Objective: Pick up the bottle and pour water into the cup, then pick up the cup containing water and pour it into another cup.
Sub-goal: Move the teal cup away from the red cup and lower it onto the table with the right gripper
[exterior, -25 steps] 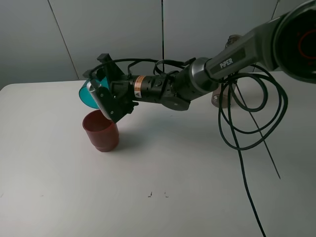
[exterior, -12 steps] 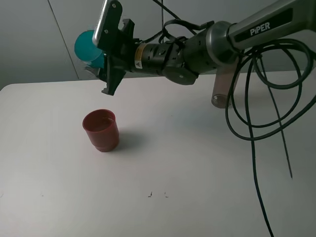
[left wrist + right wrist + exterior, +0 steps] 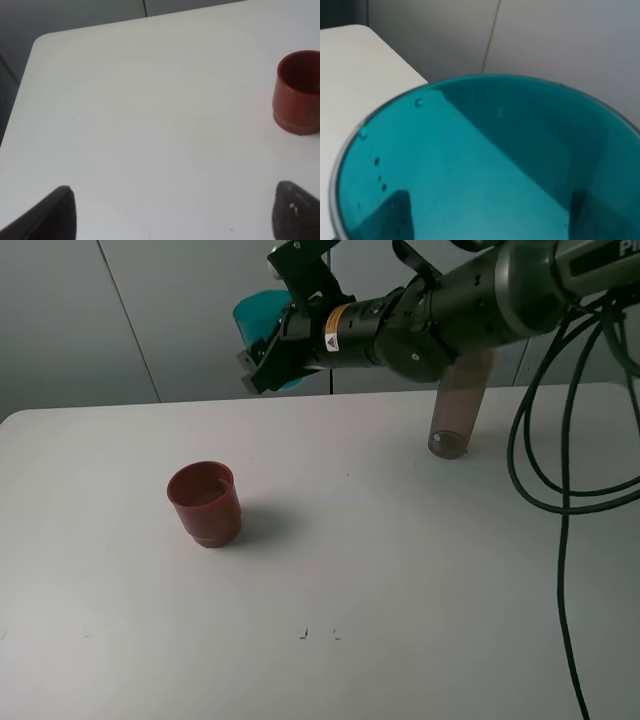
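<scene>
R gripper (image 3: pixel 268 358) pinches translucent teal tumbler (image 3: pixel 258 318) high at far side; L spread, empty. Set tumbler down upright, clear of squat red-brown cup (image 3: pixel 205 503).

table (image 3: pixel 400 570): white | on it: red-brown cup (image 3: pixel 205 503), bottle (image 3: pixel 458 402)

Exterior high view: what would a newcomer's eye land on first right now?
The right gripper holds the teal cup high in the air, above the table's far edge. Below it to the left, the red-brown cup stands upright on the white table; the smoky bottle stands behind the arm, at the right.
</scene>
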Available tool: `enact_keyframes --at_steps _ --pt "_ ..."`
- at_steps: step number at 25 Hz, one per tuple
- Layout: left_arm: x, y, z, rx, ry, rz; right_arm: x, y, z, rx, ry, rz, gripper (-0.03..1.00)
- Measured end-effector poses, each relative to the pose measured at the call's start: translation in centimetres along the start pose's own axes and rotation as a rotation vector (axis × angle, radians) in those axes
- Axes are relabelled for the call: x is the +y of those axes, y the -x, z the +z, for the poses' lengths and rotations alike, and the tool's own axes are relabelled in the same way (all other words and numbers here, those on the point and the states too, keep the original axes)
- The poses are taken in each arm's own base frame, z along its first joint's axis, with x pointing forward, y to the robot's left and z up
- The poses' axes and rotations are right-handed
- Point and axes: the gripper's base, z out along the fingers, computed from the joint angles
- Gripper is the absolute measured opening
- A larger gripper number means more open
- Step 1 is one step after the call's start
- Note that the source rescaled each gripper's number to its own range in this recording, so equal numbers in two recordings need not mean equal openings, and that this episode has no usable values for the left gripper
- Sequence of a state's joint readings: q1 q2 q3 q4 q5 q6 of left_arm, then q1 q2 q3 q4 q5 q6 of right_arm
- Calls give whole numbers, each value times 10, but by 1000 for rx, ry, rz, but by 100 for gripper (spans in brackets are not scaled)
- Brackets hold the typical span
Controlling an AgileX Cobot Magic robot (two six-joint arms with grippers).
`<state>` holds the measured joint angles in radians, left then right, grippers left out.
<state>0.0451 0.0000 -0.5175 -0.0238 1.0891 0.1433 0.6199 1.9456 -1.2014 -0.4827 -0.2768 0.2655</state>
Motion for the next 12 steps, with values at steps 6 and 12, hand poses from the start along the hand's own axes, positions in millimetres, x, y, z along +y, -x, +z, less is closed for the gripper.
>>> enact_keyframes --at_steps 6,12 --pt "0 0 0 0 0 0 -10 -34 -39 12 -48 146 4" --pt "0 0 0 0 0 0 -15 -75 -71 -100 -93 243 4"
